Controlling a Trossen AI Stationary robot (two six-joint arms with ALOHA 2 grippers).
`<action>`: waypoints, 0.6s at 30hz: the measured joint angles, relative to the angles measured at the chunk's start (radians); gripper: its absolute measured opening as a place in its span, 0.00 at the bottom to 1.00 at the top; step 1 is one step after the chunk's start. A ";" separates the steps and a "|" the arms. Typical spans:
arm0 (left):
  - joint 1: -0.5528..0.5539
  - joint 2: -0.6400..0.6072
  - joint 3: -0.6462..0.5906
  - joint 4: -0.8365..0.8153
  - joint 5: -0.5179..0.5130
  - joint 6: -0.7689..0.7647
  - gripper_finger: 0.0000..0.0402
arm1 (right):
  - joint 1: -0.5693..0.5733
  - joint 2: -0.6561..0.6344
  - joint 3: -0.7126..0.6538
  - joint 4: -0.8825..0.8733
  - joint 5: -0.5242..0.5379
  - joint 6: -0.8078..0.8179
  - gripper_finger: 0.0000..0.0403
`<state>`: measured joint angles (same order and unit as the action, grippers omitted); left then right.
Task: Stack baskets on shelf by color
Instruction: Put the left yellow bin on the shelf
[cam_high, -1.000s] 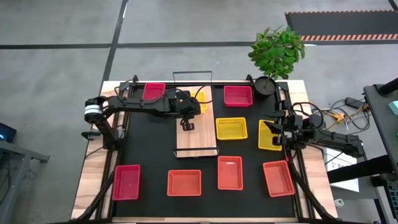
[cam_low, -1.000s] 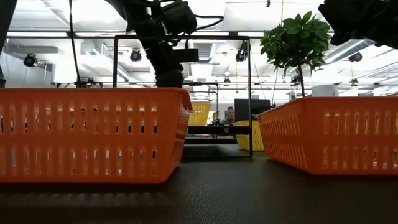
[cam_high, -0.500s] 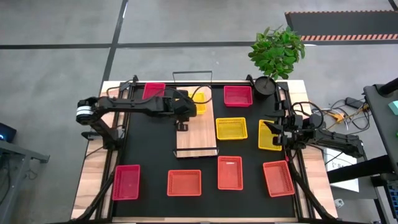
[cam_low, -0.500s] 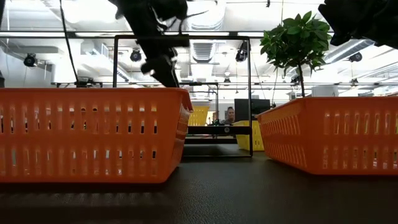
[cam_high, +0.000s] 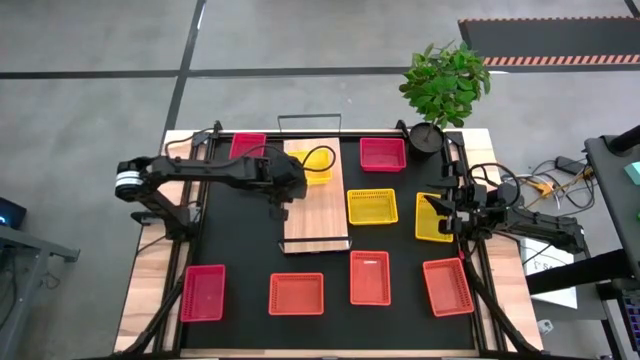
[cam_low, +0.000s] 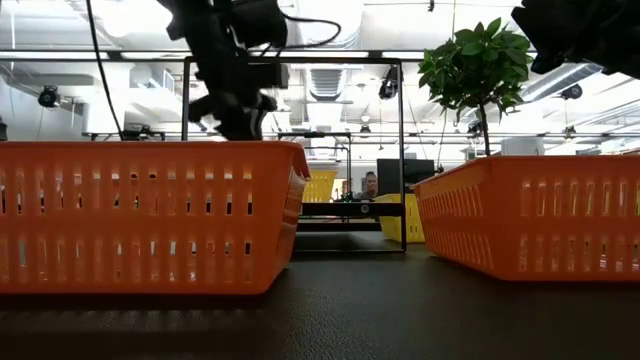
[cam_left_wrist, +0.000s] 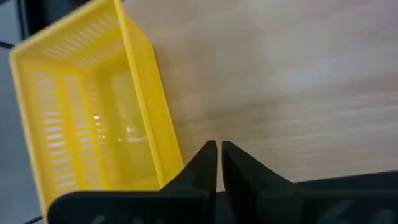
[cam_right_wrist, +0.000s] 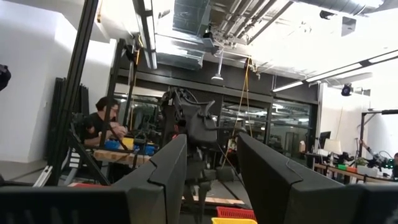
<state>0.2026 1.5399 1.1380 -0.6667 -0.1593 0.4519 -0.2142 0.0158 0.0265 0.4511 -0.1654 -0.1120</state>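
1. Left gripper (cam_left_wrist: 217, 152): jaws clenched on nothing, now drawn back over the shelf (cam_high: 315, 205) near its left edge.
2. Yellow basket (cam_high: 318, 165): released, resting on the shelf's far end; placement looks complete.
3. Right gripper (cam_right_wrist: 211, 168): jaws parted, empty, waiting well right of the shelf beside another yellow basket (cam_high: 434, 217).
4. Remaining baskets lie around the shelf.

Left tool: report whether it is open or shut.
Shut. In the left wrist view the left tool shows its two dark fingers nearly touching, with nothing between them, over the shelf beside a yellow basket.
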 joint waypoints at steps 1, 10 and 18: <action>0.005 0.005 -0.005 0.003 -0.001 0.000 0.02 | 0.000 0.000 0.000 -0.001 0.000 0.000 0.34; 0.051 0.049 -0.032 0.128 -0.116 0.012 0.00 | 0.000 0.000 0.000 0.001 0.000 0.007 0.34; 0.080 0.062 -0.024 0.232 -0.119 0.011 0.00 | 0.000 0.000 0.000 0.000 0.000 0.007 0.34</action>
<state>0.2825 1.6016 1.1137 -0.4350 -0.2786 0.4629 -0.2146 0.0161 0.0265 0.4511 -0.1653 -0.1051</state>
